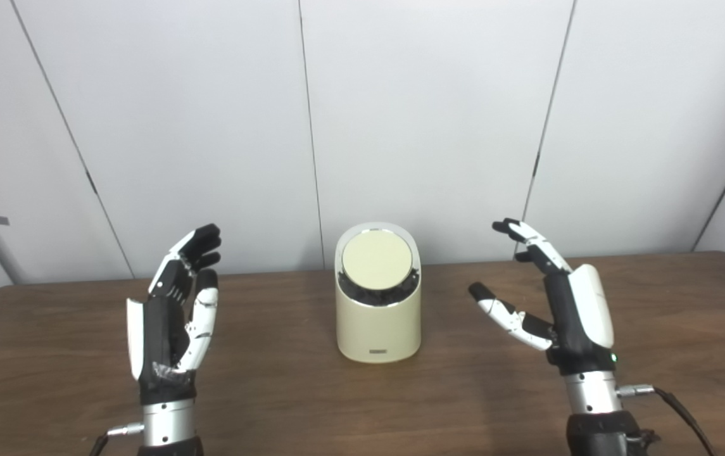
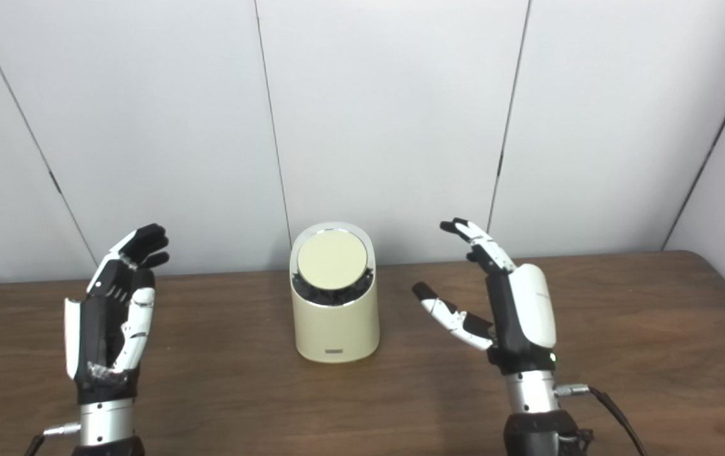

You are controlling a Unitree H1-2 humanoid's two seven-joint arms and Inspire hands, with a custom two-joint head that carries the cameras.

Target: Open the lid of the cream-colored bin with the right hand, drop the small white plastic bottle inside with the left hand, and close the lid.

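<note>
Each robot hand, left (image 1: 172,310) and right (image 1: 549,297), hovers empty, fingers partly open (touching nothing), flanking the lidded cream-colored bin (image 1: 378,316).

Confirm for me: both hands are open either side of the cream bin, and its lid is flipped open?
Not quite. The lid is closed on the cream bin, as the left eye view shows. The left hand and right hand are indeed open either side.

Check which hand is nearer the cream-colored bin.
Right hand, marginally: open, raised right of the cream-colored cylindrical bin. Left hand open, raised left of it. Neither touches.
</note>
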